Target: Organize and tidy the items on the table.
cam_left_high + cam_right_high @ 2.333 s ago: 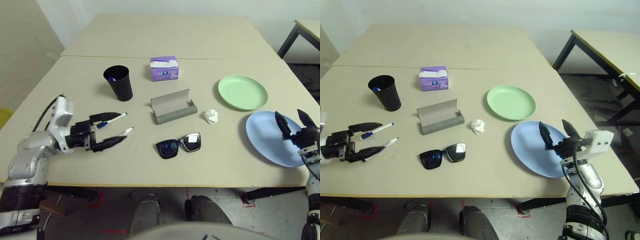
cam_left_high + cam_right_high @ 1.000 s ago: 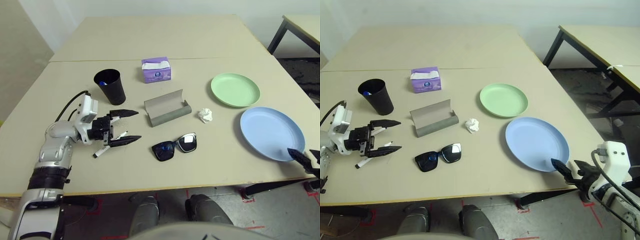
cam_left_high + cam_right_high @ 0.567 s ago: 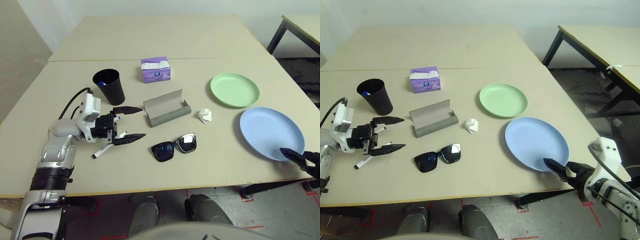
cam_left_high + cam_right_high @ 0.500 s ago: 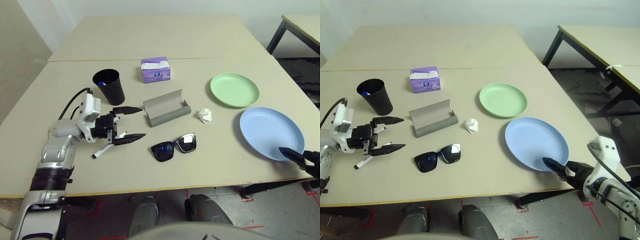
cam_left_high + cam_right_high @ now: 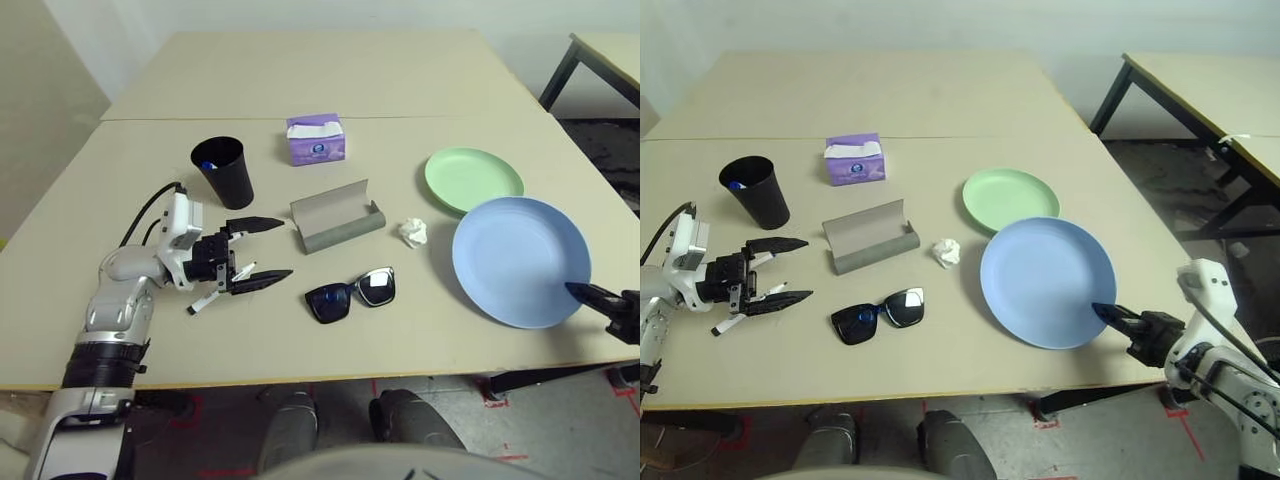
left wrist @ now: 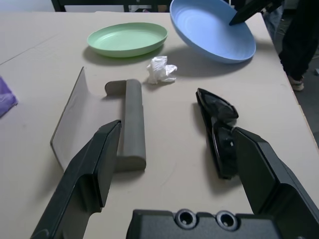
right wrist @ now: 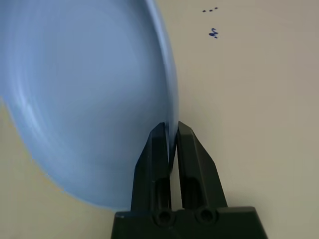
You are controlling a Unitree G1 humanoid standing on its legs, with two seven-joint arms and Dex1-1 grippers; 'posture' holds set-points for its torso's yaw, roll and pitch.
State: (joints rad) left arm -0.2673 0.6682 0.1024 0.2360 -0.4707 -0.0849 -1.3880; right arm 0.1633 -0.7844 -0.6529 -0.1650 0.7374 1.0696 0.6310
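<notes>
The right tool (image 7: pixel 169 130) pinches the rim of the round pale-blue plastic plate (image 5: pixel 515 258) (overlapping the pale-green round plate (image 5: pixel 470 176)); the left tool (image 5: pixel 262 250) is spread above the light-beige bench (image 5: pixel 400 320).

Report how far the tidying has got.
Done: one marker stands in the black cup. In hand: the right gripper is shut on the blue plate, tilted up beside the green plate. Left: two markers, sunglasses, glasses case, tissue.

Blue plate (image 5: pixel 1045 280) now pinched, lifted, shifted left
</notes>
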